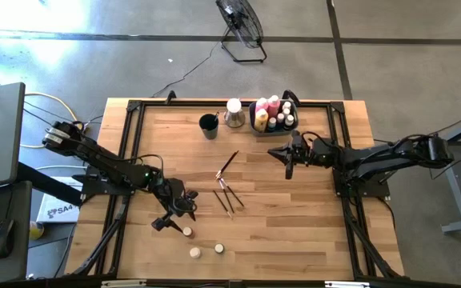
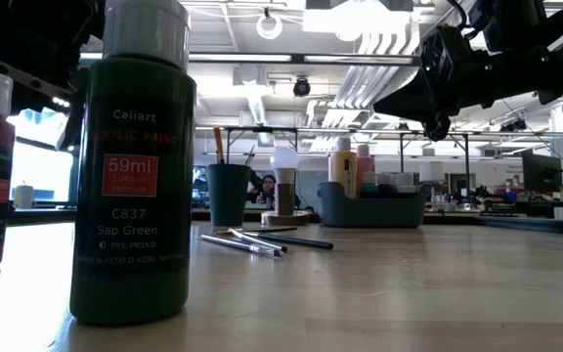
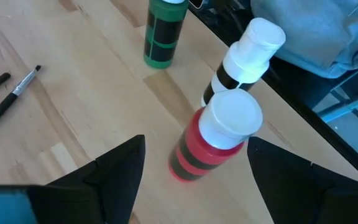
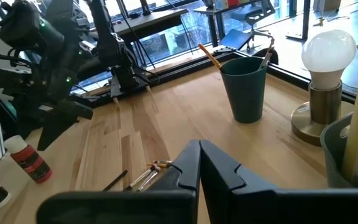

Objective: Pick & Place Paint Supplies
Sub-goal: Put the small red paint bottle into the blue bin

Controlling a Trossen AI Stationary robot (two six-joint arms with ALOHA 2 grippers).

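Reaching for a paint bottle is the step in hand. Left end effector [image 3: 191,180] hangs over the near-left part of the wooden surface [image 1: 294,216], fingers spread wide, holding nothing yet. Right between those fingers — a red paint bottle [image 3: 213,140] with a white cap, standing up. Just behind it, a white bottle [image 3: 244,59] with black bands and a white cap, close but not touching. A little farther off, a green bottle [image 3: 164,31], also standing.

Next move, by the look of it: go down a bit more, then squeeze on the red bottle only. Care needed there — the white bottle is so close that a finger could bump it and tip it over.

Right end effector [image 1: 288,162] waits up in the air near the far side, fingers pressed tight together, nothing in them. Close to it sits the grey-blue bin [image 1: 261,126] with a few bottles already inside. Likely the place for the red one too.

Thin brushes [image 1: 226,192] lie in the middle of the surface, not picked up yet.
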